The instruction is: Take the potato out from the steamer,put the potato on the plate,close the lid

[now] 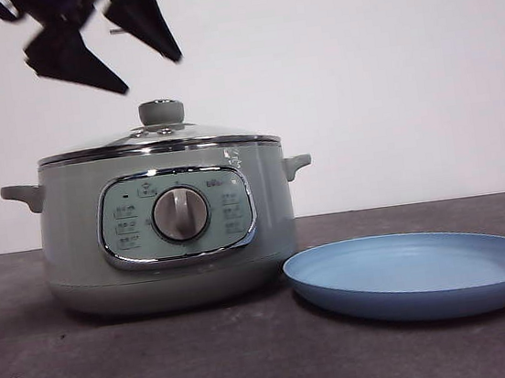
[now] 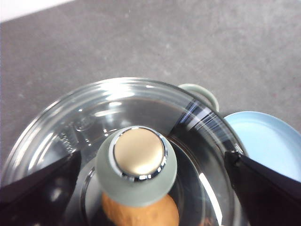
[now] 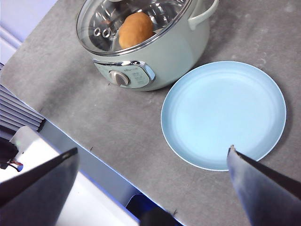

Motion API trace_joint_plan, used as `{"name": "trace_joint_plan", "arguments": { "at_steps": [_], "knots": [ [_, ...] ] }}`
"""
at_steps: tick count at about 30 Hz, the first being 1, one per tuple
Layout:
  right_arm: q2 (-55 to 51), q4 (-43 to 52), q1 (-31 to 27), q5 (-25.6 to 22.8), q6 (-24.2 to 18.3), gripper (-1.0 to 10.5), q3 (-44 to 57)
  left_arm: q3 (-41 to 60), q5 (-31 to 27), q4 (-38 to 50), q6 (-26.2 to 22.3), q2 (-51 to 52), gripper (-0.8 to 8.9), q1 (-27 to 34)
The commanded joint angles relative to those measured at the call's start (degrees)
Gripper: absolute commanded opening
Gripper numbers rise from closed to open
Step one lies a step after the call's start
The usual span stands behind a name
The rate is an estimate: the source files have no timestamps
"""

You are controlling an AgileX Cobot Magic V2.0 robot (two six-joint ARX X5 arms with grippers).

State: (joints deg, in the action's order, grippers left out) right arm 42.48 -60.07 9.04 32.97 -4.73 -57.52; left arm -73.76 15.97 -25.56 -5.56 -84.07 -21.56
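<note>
Hovering above the pale green knob of the domed glass lid (image 1: pixel 158 136), the left gripper (image 1: pixel 148 73) has its two black jaws spread wide, holding nothing. That lid sits closed on the round sage-green steamer (image 1: pixel 166 236), and the oval golden-brown potato (image 3: pixel 135 29) lies inside, visible through the glass. Beside the steamer on the dark grey table (image 1: pixel 118 371) rests the shallow light-blue plate (image 1: pixel 487 294), and the right gripper (image 3: pixel 153 160) waits high above it, jaws parted and holding nothing.

Dark grey table (image 1: pixel 91 375): steamer (image 1: pixel 169 245), plate (image 1: pixel 419 272) just beside.
</note>
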Motion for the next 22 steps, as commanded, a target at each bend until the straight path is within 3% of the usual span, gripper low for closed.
{"name": "trace_joint_plan", "arguments": {
  "at_steps": [1, 10, 15, 22],
  "knots": [
    [0.02, 0.22, 0.15, -0.04, 0.35, 6.3, -0.07, 0.13, -0.74, 1.95, -0.76, -2.47, 6.24, -0.55],
    [0.00, 0.22, 0.15, -0.11, 0.35, 6.3, -0.07, 0.13, -5.57, 3.63, -0.72, -5.77, 6.03, -2.40],
    [0.00, 0.22, 0.15, -0.13, 0.33, 6.3, -0.07, 0.13, -6.93, 2.95, -0.72, -5.77, 2.54, -3.19],
    [0.00, 0.22, 0.15, -0.28, 0.33, 6.3, -0.07, 0.13, -6.93, 2.12, -0.66, -5.77, 0.06, -3.32]
  ]
}}
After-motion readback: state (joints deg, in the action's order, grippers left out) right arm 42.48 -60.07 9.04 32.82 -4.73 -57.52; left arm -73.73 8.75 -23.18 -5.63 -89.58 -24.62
